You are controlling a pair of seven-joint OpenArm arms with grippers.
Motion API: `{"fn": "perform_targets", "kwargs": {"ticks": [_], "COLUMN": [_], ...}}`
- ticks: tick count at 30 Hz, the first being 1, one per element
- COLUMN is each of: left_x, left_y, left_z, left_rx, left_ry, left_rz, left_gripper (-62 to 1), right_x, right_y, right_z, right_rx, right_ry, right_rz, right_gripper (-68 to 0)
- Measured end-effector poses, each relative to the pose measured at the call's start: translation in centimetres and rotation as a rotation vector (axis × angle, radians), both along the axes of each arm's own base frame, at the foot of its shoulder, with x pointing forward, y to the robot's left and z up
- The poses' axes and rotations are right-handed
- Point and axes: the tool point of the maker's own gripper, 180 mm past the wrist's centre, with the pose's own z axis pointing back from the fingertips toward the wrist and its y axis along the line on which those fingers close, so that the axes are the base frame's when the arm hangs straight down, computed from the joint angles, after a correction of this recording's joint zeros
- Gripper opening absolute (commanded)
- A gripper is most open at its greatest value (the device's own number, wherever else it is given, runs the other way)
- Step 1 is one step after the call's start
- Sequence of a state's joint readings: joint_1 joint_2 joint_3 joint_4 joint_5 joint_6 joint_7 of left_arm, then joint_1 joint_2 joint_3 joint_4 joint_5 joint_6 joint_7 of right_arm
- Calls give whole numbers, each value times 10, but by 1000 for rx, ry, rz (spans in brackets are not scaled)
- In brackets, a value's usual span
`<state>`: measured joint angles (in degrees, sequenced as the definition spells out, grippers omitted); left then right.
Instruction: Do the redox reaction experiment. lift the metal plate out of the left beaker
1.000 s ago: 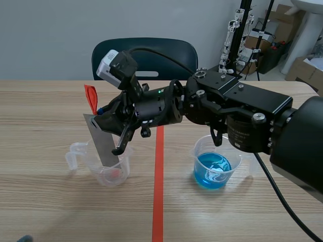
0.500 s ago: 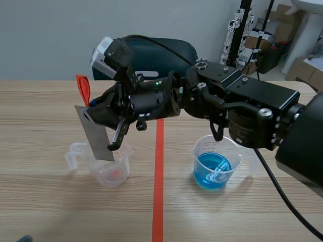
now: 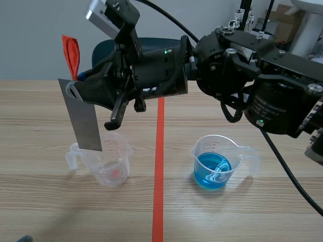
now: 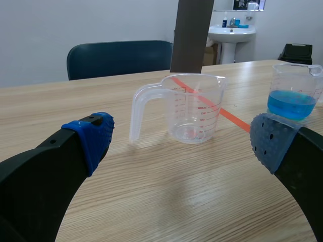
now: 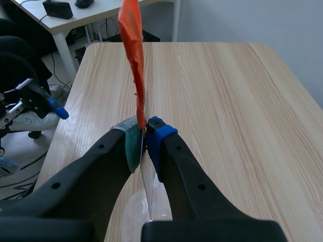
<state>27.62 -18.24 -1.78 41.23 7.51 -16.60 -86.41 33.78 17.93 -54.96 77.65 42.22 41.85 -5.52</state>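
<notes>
A grey metal plate (image 3: 83, 121) with a red tag (image 3: 71, 53) at its top hangs from my right gripper (image 3: 76, 89), which is shut on the plate's upper end. The plate's lower edge is level with the rim of the clear left beaker (image 3: 108, 161), over its far-left side. In the right wrist view the plate (image 5: 148, 181) shows edge-on between the pads, the tag (image 5: 133, 45) standing above them. My left gripper (image 4: 182, 142) is open near the table, facing the beaker (image 4: 194, 108) with the plate (image 4: 192, 35) above it.
A second beaker (image 3: 216, 164) with blue liquid stands right of the orange tape line (image 3: 158, 196); it also shows in the left wrist view (image 4: 295, 96). A dark chair (image 4: 118, 58) is behind the table. The left beaker is empty, with a red mark near its bottom.
My right gripper has risen and moved slightly left with the plate. The plate's lower end has come up from inside the left beaker to about rim height.
</notes>
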Motion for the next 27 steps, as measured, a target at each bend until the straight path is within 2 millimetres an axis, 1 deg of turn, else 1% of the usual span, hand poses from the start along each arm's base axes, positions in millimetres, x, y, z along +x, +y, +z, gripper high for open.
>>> {"fn": "perform_targets", "kwargs": {"ticks": [6,8,11,13,16,27], "left_x": [0,0,0,0,0,0], "left_y": [0,0,0,0,0,1], "left_z": [0,0,0,0,0,1], "left_rx": [0,0,0,0,0,-3], "left_ry": [0,0,0,0,0,-2], "left_rz": [0,0,0,0,0,7], "left_gripper": [-41,-41,-41,-41,-41,-41], "right_x": [15,19,19,22,27,25], "right_y": [-15,-16,-14,-13,-14,-14], "right_z": [25,34,44,50,50,48], "right_rx": [0,-4,-12,-1,-20,-22], "right_ry": [5,-6,-7,4,4,25], "right_rz": [-43,-59,-41,-54,-71,-62], "right_gripper": [-669,-669,-669,-669,-669,-669]}}
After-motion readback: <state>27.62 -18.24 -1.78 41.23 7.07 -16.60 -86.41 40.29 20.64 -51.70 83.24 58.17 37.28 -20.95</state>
